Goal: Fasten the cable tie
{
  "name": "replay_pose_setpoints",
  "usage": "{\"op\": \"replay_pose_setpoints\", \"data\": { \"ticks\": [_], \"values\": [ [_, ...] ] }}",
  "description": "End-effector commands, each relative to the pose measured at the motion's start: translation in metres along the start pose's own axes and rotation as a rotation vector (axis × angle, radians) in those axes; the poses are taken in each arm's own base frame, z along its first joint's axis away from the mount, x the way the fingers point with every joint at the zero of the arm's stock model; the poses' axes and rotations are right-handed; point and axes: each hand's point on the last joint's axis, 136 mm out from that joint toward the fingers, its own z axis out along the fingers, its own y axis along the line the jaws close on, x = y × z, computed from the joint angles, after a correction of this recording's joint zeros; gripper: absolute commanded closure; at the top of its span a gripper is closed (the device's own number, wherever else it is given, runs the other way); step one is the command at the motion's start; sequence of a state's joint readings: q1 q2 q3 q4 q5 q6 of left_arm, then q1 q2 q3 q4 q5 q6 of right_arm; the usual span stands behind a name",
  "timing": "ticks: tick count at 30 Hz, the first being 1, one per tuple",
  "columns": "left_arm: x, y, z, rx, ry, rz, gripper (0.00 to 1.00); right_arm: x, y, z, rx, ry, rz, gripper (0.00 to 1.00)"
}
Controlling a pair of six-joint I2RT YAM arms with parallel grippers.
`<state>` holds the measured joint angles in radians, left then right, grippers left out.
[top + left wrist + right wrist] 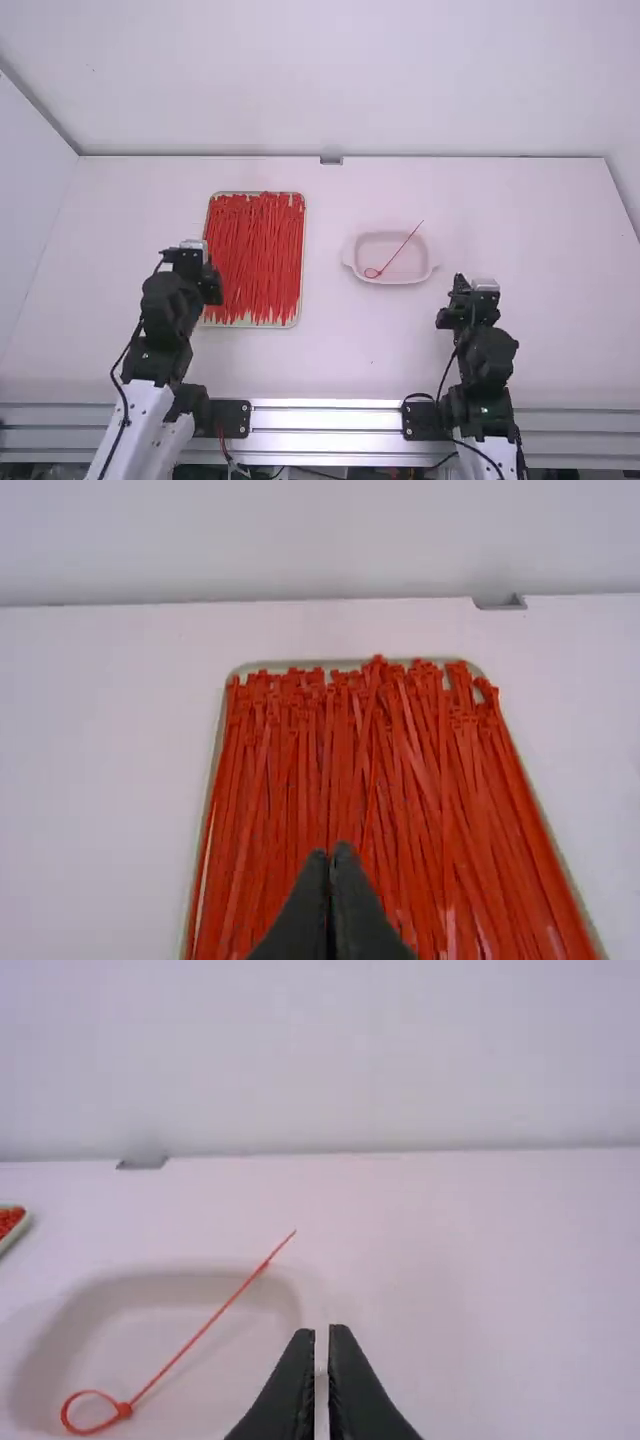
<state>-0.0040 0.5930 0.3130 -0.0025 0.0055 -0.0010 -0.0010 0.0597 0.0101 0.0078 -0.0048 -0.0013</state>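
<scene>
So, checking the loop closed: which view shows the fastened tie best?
The right wrist view: the fastened tie lies close, loop and head clear. The high view gives it small, in the white dish; the left wrist view faces the loose ties.

The table (520, 220) is smooth, matt white. The red cable ties (255, 255) and the looped tie (398, 247) look like thin, faintly glossy plastic. The white dish (349, 257) appears matt; the rail (320, 410) is ribbed metal.
</scene>
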Motion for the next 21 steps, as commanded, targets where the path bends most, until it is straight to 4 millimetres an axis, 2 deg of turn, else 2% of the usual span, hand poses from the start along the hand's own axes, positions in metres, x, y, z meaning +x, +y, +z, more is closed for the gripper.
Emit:
{"op": "replay_pose_setpoints", "data": {
  "ticks": [1, 4, 15, 17, 21],
  "values": [
    [0.01, 0.002, -0.003, -0.009, -0.007, -0.001, 1.0, 0.0, -0.001, -0.001, 0.004, -0.013, 0.001, 0.98],
    [0.025, 0.002, -0.005, -0.009, -0.007, -0.001, 1.0, -0.006, -0.001, -0.003, 0.004, -0.042, 0.0, 1.0],
    [0.078, 0.002, -0.005, -0.009, -0.007, -0.001, 1.0, -0.006, -0.001, -0.003, 0.004, -0.042, 0.0, 1.0],
    [0.08, 0.002, -0.005, -0.009, -0.011, -0.001, 1.0, -0.006, -0.001, -0.003, 0.004, -0.042, 0.0, 1.0],
    [0.067, 0.002, -0.008, -0.009, -0.07, 0.0, 1.0, -0.006, -0.001, -0.003, 0.004, -0.042, 0.0, 1.0]
  ]
}}
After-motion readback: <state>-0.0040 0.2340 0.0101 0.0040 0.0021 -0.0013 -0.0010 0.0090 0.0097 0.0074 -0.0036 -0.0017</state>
